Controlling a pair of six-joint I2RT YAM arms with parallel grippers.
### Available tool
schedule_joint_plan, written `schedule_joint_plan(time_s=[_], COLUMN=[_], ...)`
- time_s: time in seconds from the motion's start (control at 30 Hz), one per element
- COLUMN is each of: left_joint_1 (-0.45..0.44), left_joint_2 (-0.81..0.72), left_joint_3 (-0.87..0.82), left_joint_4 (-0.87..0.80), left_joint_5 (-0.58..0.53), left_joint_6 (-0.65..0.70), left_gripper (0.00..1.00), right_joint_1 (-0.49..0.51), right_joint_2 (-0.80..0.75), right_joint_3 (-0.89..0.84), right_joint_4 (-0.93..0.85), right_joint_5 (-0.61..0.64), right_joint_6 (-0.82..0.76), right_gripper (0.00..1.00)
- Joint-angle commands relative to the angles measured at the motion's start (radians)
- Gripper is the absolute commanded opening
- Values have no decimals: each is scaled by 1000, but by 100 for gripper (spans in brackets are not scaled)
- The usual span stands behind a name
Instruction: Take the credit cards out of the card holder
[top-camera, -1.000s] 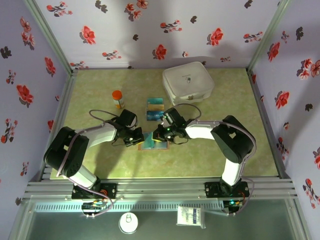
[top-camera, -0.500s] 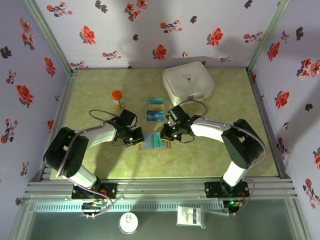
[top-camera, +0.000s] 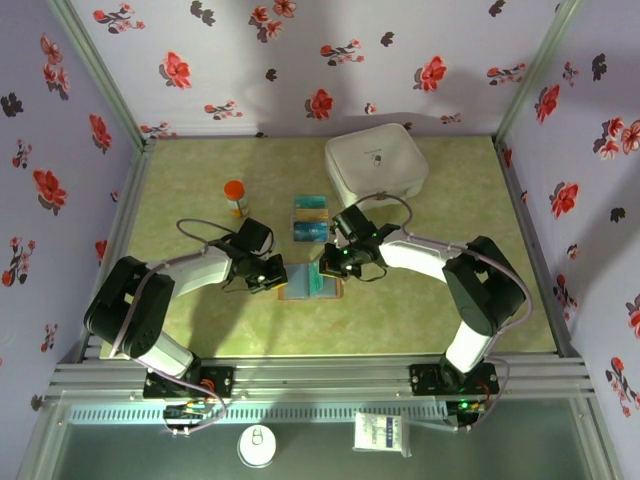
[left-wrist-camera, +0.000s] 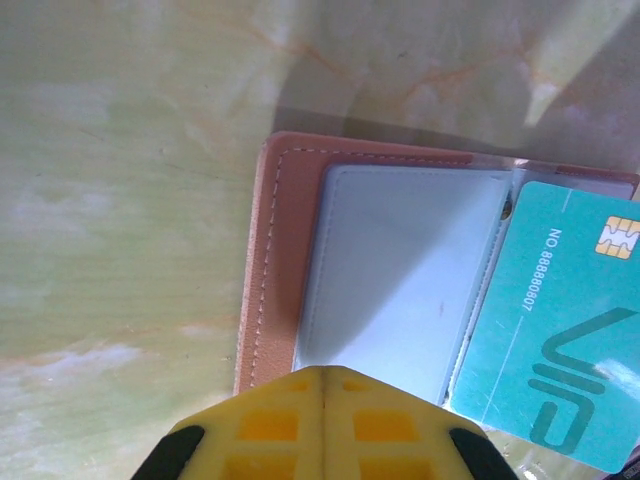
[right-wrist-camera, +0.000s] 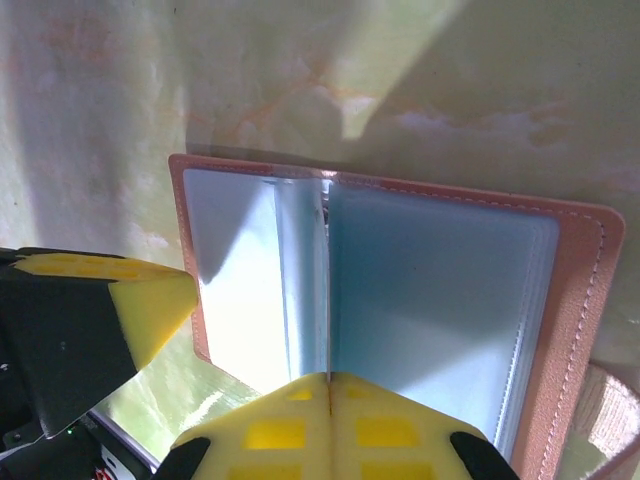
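Here, on a pale green marbled bench (top-camera: 180, 320), from left to right.

- Small orange bottle (top-camera: 235, 197): upright, well apart from the other items.
- Left gripper (left-wrist-camera: 322, 385): yellow-padded jaws closed tight, nothing seen between them, tips at the outer edge of the card holder.
- Tan-brown leather bifold card holder (left-wrist-camera: 390, 270): lying open and flat on the bench between the two grippers, blue-grey lining upward, clear sleeves at the fold.
- Teal plastic credit card (left-wrist-camera: 555, 330) with a gold chip: tilted, held on edge in the right gripper's jaws above the holder's fold.
- Loose blue and yellow-green credit cards (top-camera: 309, 230): flat on the bench just beyond the holder.
- Right gripper (right-wrist-camera: 328, 385): jaws closed, tips above the holder's middle fold. They pinch the teal card.
- White rounded square case (top-camera: 376, 165): toward the far edge, right of centre.
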Motion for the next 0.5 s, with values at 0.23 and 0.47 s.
schedule_joint_plan(time_s=[0.23,0.47], left_joint_1=[-24,-28], left_joint_2=[47,86], left_joint_3=[43,35], left_joint_4=[-6,16], left_joint_5=[27,28], left_joint_6=[-1,1], left_gripper=[0,0], right_joint_1=[20,33], right_joint_2=[43,60], right_joint_3=[45,43], right_joint_4=[-34,3], right_joint_5=[15,5], right_joint_6=[-2,26], right_gripper=[15,16])
